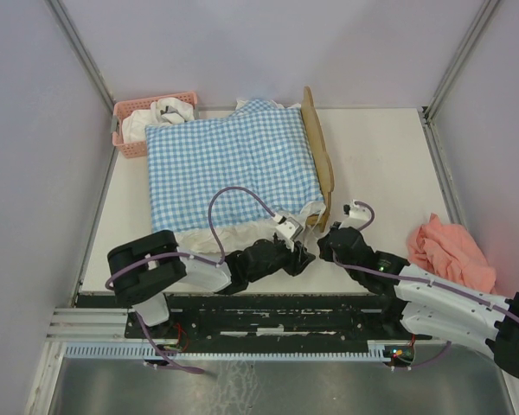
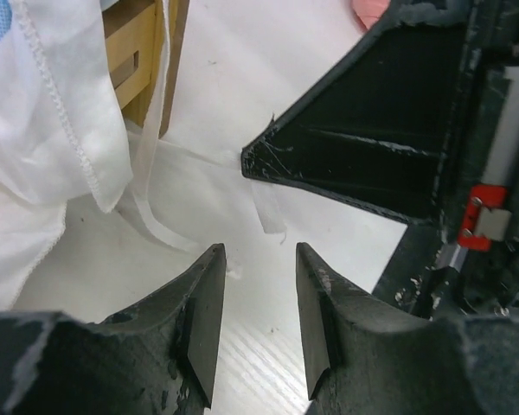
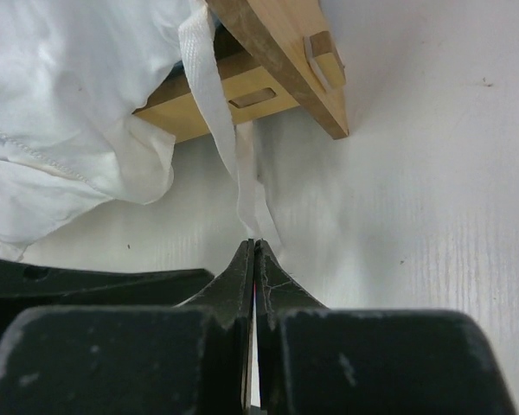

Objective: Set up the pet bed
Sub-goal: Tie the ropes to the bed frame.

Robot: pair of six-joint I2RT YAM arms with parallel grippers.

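Gingham bedding [image 1: 229,164] hides most of the pet bed [image 1: 318,160]; only its headboard shows at the right. The end of the white strap [image 3: 246,181] vanishes between the pressed-together fingers of my right gripper [image 3: 254,244].

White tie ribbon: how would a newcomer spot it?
Find the pet bed mid-table; go to its near right corner. The white tie ribbon dangles there into the shut right pincer, a narrow flat strip beside the broad white ruffle.

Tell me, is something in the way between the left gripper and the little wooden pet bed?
Yes. A thin white fabric tie and the white frilly bedding edge lie between the left gripper and the light-wood pet bed frame. The right gripper pinches that tie.
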